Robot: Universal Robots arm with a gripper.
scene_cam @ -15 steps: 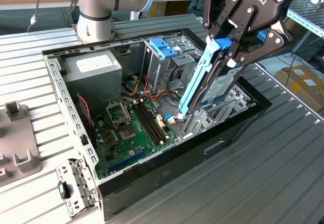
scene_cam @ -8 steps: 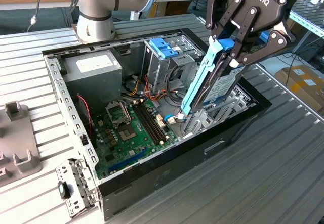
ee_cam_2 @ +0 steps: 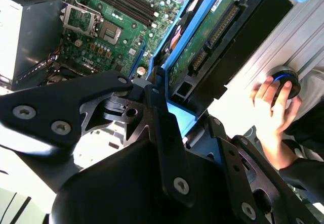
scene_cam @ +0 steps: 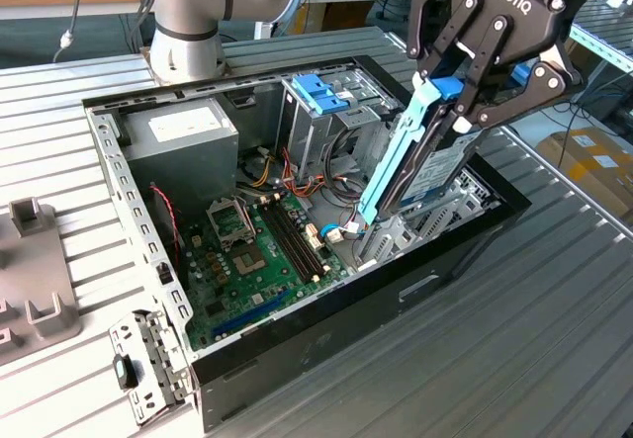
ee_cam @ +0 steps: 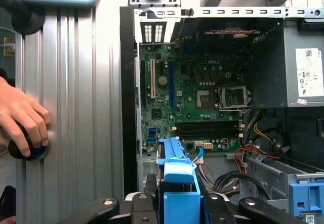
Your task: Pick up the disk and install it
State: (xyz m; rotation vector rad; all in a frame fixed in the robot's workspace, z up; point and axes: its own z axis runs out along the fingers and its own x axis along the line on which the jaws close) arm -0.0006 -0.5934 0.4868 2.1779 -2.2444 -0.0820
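Now | hand (scene_cam: 447, 104) clamps flat dark disk (scene_cam: 410, 166), blue plastic rails | tilted over metal case (scene_cam: 124, 176)

This looks like a robotics lab or workshop: an open computer case (scene_cam: 326, 344) lies on a ribbed metal table (scene_cam: 524, 349), with a robot arm's base (scene_cam: 188, 33) standing just behind the case and cardboard boxes (scene_cam: 593, 161) on the floor beyond it, towards the exterior view's right.

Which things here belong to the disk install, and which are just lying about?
Job: disk, pincer gripping it, open case.
Lying about: grey fixture, metal bracket beside the case, a hand on a knob.
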